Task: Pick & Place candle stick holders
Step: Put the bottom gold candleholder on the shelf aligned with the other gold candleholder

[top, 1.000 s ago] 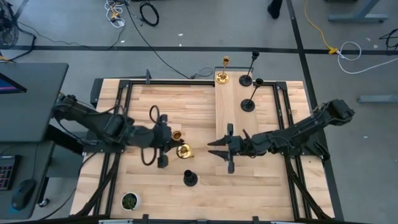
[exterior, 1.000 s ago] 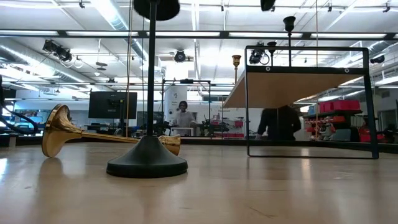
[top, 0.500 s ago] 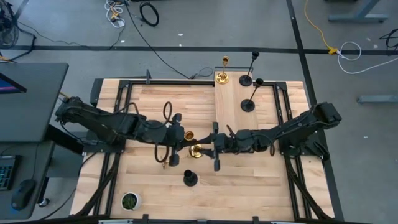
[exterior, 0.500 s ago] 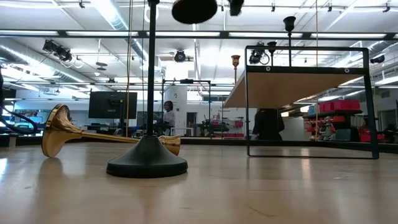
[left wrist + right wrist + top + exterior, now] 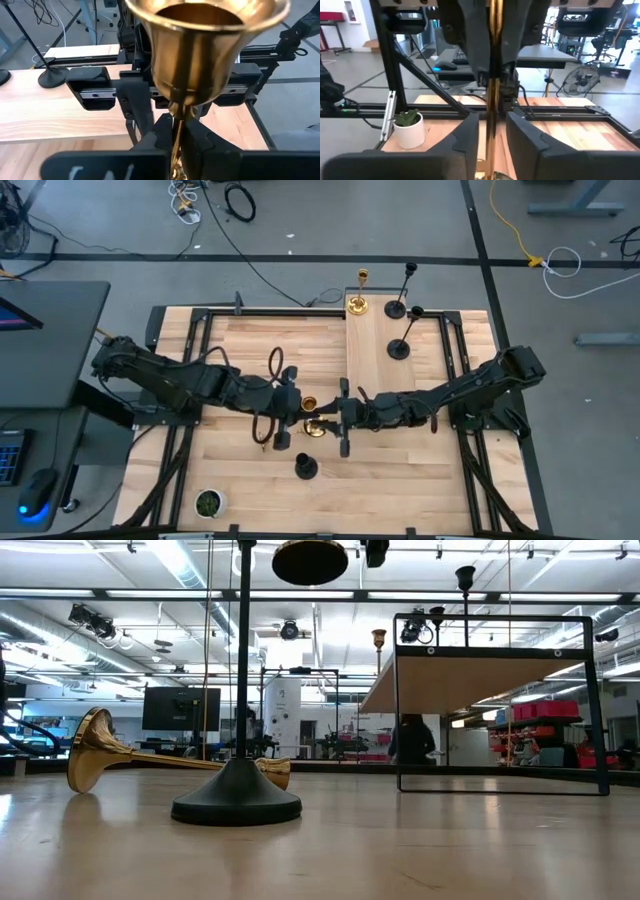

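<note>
While my two arms meet nose to nose at the table's middle, the gold candle stick holder (image 5: 315,425) hangs between them, off the wood. My left gripper (image 5: 297,418) is at its 9 o'clock and pinches the thin stem. In the left wrist view the stem runs down between my left fingers (image 5: 160,142), with the flared gold end (image 5: 200,40) filling the picture beyond them.

My right gripper (image 5: 336,418) sits at its 3 o'clock. It is spread, with one of its fingers (image 5: 470,135) on either side of the gold stem (image 5: 492,75) and a gap still showing on both sides.

Seen from above, the stem's long axis runs roughly 12 to 6, across the line joining the two grippers. I judge the right jaws need only close to take it. Both grippers are equally near.

How steeply the stem tilts I cannot tell. The low view catches only a round end (image 5: 310,560) cut off at the picture's top.

A second gold holder (image 5: 100,750) lies on its side on the table behind the upright black holder (image 5: 237,800). From above I cannot find it, and I judge it is under my left arm.
</note>
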### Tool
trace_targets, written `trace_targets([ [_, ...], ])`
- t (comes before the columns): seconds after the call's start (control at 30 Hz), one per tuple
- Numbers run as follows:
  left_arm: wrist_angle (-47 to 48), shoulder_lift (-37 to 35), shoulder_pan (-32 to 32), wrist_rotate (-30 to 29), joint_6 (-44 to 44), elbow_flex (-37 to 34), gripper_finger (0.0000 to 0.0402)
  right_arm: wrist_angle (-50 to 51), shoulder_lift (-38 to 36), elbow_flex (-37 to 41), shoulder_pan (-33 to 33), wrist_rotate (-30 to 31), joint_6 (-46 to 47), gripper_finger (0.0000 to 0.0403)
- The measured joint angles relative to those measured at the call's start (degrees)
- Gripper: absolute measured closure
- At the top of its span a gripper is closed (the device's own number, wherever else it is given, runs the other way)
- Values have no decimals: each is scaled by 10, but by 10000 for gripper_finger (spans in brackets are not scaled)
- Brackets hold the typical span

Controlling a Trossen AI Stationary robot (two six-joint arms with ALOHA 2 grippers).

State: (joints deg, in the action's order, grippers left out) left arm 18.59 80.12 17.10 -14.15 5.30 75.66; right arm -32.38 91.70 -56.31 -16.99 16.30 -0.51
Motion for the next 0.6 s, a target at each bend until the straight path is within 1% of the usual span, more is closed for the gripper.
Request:
trace_targets([
  [0.07, 0, 0, 0, -1, 0, 0, 384, 0, 0, 0, 1, 1, 0, 327],
  [0.17, 0, 0, -1, -3, 0, 0, 372, 0, 0, 0, 1, 1, -2, 383],
  [0.2, 0, 0, -1, -2, 0, 0, 367, -1, 0, 0, 1, 2, -2, 389],
  [0.4, -1, 0, 0, -4, 0, 0, 342, -2, 0, 0, 1, -3, -2, 396],
  [0.5, -1, 0, 0, -24, -7, 0, 328, -3, 0, 0, 1, -3, 0, 397],
  [0.6, -1, 0, 0, -39, -19, 0, 300, -8, 0, 0, 1, -2, 1, 399],
])
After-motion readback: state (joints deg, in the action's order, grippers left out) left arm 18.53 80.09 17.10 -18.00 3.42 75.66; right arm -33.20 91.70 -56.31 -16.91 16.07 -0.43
